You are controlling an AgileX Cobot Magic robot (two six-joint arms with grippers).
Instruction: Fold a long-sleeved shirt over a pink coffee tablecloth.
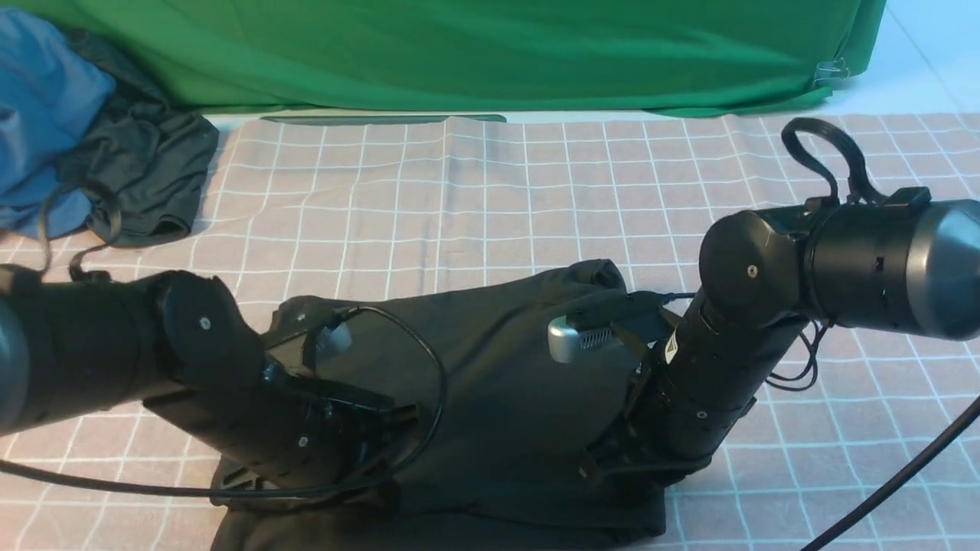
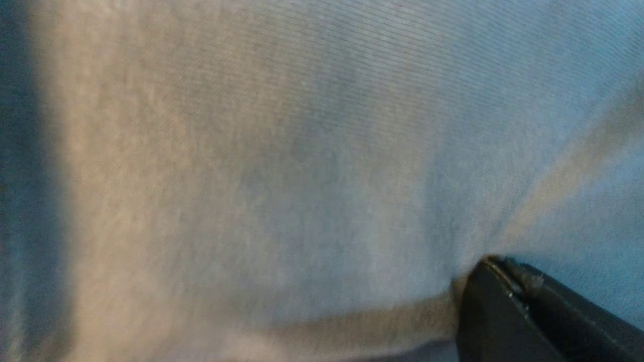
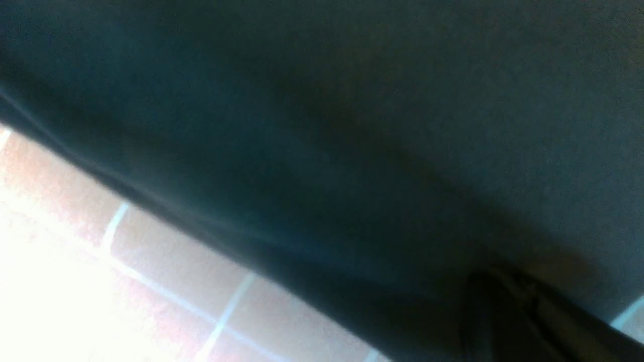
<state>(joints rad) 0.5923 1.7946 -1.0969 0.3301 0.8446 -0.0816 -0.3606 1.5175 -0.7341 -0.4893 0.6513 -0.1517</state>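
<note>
Because the wide dusty-pink coffee tablecloth (image 1: 490, 199) with its thin white grid covers the worktop as a flat bed for folding, the large black long-sleeved shirt of soft knit (image 1: 505, 398) lies on its near middle part, partly gathered, well apart from the blue garment (image 1: 38, 115) and small dark garment (image 1: 145, 168) heaped at the far left corner. I have both arms low over it: my left gripper (image 2: 508, 286) has its jaws together, pinching a fold of the knit so creases fan from the tip, and my right gripper (image 3: 503, 301) is likewise clamped on the shirt's edge, I judge so that both corners lift together.
</note>
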